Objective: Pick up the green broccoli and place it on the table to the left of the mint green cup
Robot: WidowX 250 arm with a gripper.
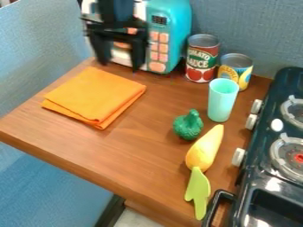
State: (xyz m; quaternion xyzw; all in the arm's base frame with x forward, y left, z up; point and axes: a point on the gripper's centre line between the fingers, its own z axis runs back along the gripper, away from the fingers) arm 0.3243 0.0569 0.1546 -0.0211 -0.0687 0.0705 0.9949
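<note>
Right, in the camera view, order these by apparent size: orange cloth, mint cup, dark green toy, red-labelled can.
1. Orange cloth
2. Red-labelled can and mint cup: too alike to rank
3. Dark green toy

On your table (pixel 130 153), the cloth (pixel 95 96) lies left, the stove (pixel 266 177) stands right, and the cans (pixel 202 58) stand just behind the cup (pixel 222 101).
</note>
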